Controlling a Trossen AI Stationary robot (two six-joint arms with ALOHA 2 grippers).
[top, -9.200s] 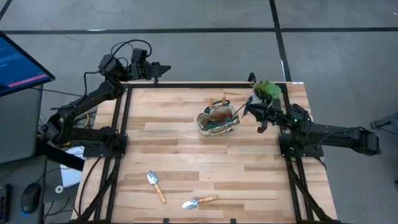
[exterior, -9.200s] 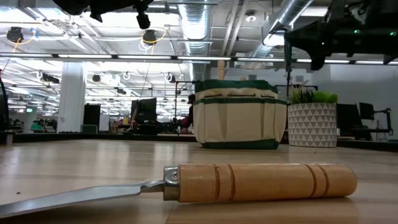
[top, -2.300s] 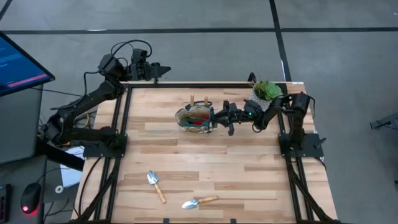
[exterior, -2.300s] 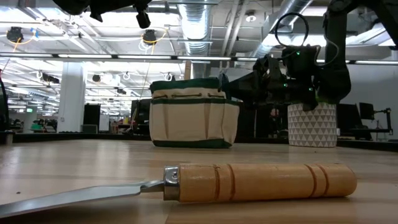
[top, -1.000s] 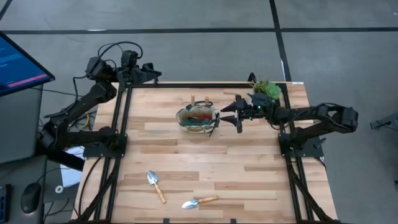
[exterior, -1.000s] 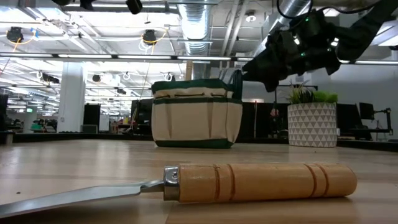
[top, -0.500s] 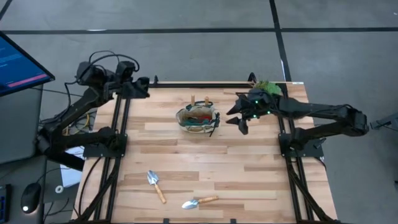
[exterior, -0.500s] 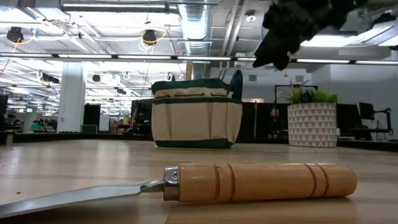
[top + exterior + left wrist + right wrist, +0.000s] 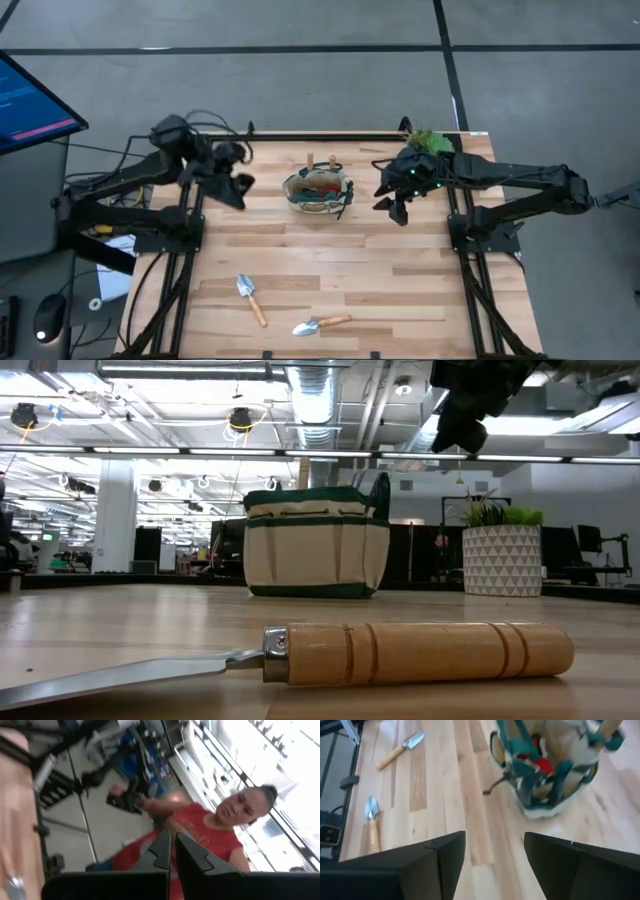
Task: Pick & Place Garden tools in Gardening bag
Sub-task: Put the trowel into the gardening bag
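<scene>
Left gripper (image 9: 240,178) has swung in over the bench, jaws nearly together; right gripper (image 9: 392,196) withdrawn right of the gardening bag (image 9: 318,193), jaws apart, empty. Two trowels (image 9: 250,298) apparently await collection near.

Low view: trowel (image 9: 300,655) blade runs off the left edge, tip not visible; the second trowel (image 9: 250,298) isn't in that view at all. Gardening bag (image 9: 314,542) contents hidden behind its wall there; from above only red and green patches show in the mouth, individual tools can't be told apart. Right gripper (image 9: 468,400) cut by the top edge in low view. Left wrist view is motion-blurred; person (image 9: 210,837) behind the fingers is smeared.
</scene>
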